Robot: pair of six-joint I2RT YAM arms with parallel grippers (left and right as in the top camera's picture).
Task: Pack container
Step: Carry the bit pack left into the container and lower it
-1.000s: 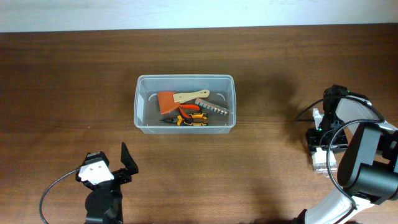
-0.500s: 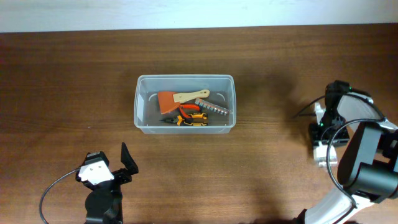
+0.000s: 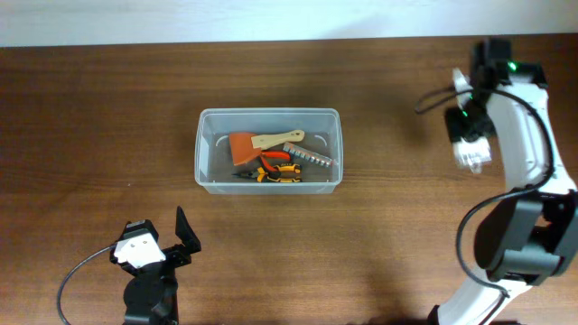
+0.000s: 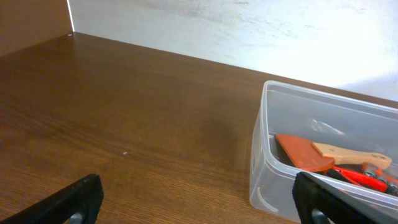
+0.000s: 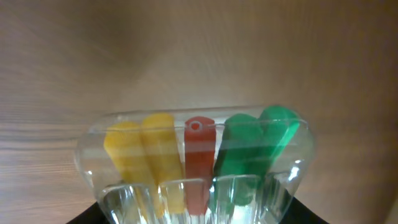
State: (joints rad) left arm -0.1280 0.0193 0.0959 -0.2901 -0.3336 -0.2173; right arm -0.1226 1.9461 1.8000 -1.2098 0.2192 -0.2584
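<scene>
The clear plastic container (image 3: 269, 113) stands mid-table and also shows in the left wrist view (image 4: 323, 99). In it lie an orange scraper with a wooden handle (image 3: 246, 144), orange-and-black pliers (image 3: 276, 171) and a grey toothed tool (image 3: 309, 156). My left gripper (image 3: 164, 239) is open and empty near the front left, with the container ahead of it to the right (image 4: 199, 208). My right gripper (image 3: 470, 126) is at the back right, shut on a small clear box of coloured markers (image 3: 472, 149). Yellow, red and green markers fill the right wrist view (image 5: 196, 162).
The brown wooden table (image 3: 90, 135) runs to a white wall at the back edge (image 4: 249, 25). The right arm's cable (image 3: 432, 101) loops over the table between the container and the right gripper.
My right arm has swung from the right edge toward the back of the table, carrying the marker box with it. The left arm and the container have not moved.
</scene>
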